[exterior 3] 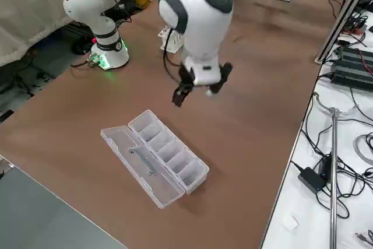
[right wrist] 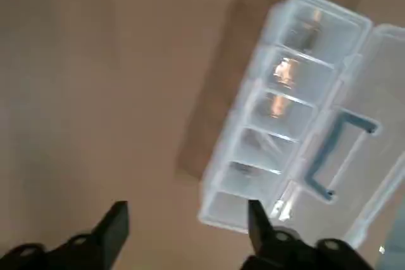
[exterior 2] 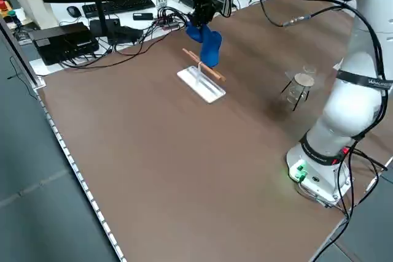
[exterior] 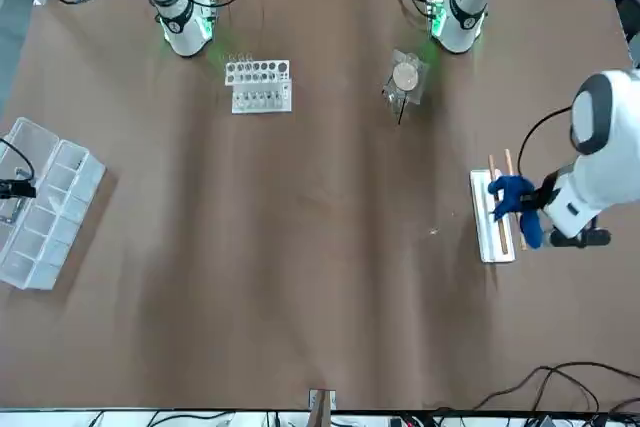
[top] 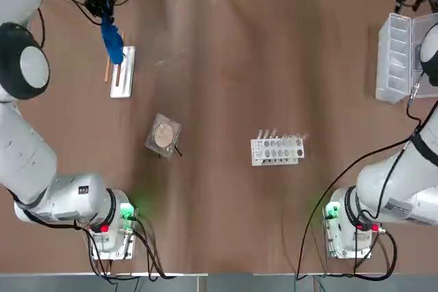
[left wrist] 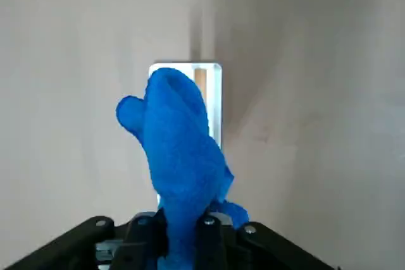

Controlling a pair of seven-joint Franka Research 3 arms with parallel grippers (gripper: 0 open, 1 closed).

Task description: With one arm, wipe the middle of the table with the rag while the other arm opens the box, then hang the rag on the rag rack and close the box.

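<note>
Top view gave us the brown desk point(top: 219, 217) first, its middle bare between the wrapped disc point(top: 164, 135) and test-tube rack point(top: 277, 150), which left us room to wipe. On our right side lay the clear box point(exterior 3: 172, 154), its lid point(exterior 3: 137, 164) folded flat beside the compartments, so we judged the opening done and only the closing left. Our right pincer point(right wrist: 188, 205) hung over the desk near the box, spread wide and holding nothing. At the far left stood the rag rack point(top: 126, 76), its wooden rods point(exterior 2: 206, 65) raised above the base to carry cloth. We held the blue rag point(left wrist: 180, 137) there, pinched at one end in our left pincer point(left wrist: 182, 227) so the rest could drape; whether it touched a rod, we could not tell.
</note>
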